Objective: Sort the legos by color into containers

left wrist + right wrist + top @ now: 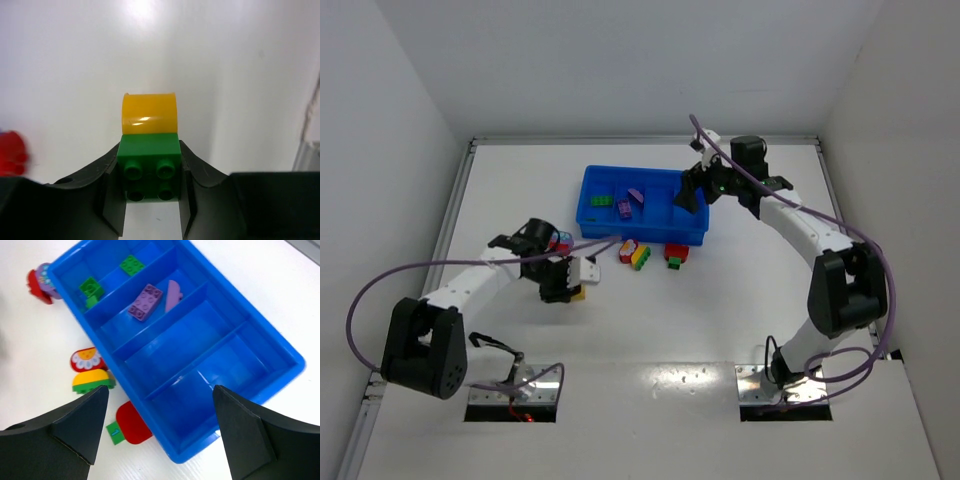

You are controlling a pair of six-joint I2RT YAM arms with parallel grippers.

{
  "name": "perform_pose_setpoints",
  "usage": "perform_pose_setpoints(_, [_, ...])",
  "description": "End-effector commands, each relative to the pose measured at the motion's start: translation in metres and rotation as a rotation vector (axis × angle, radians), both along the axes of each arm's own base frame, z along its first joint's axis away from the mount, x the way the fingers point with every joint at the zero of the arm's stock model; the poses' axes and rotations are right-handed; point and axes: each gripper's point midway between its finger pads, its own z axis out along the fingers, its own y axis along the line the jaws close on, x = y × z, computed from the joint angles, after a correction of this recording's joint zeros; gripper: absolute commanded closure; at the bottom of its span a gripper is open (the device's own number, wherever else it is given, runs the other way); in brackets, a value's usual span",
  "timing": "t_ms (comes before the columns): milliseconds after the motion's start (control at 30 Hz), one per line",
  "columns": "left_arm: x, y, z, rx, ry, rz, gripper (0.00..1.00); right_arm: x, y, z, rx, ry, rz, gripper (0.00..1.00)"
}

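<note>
My left gripper [149, 156] is shut on a two-colour lego, gripping its green brick [149, 165] with the yellow half [149, 114] sticking out past the fingertips, low over the white table. From above, this gripper [565, 281] is left of the blue tray [642, 234]. My right gripper [160, 390] hangs open and holds nothing above the tray's [295, 362] right end. Two green legos [91, 287] lie in the far-left compartment and two purple legos [145, 301] in the one beside it.
On the table before the tray lie a red flower piece [628, 249], a yellow-green piece [641, 258] and a red-green piece [676, 256]. A red and purple piece [560, 240] sits by my left wrist. White walls enclose the table.
</note>
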Motion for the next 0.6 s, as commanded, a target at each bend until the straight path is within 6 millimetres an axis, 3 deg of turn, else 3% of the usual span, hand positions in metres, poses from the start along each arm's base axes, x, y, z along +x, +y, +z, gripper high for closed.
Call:
perform_pose_setpoints(0, [0.054,-0.040,0.052,-0.220,-0.059,0.132,0.99,-0.005,0.016,0.014,0.080,-0.027,0.101,0.15])
perform_pose_setpoints(133, [0.082,-0.068,0.090,-0.407,0.100,0.281,0.99,-0.036,0.045,0.029,0.217,0.025,0.290,0.16])
perform_pose_setpoints(300, [0.106,-0.095,0.134,-0.593,0.211,0.297,0.96,-0.061,0.063,0.059,0.385,0.102,0.469,0.17])
perform_pose_setpoints(467, [0.117,-0.110,0.168,-0.716,0.323,0.300,0.92,-0.066,0.072,0.076,0.492,0.177,0.520,0.17])
perform_pose_setpoints(567, [0.118,-0.117,0.187,-0.774,0.366,0.272,0.90,-0.065,0.074,0.075,0.543,0.242,0.501,0.17])
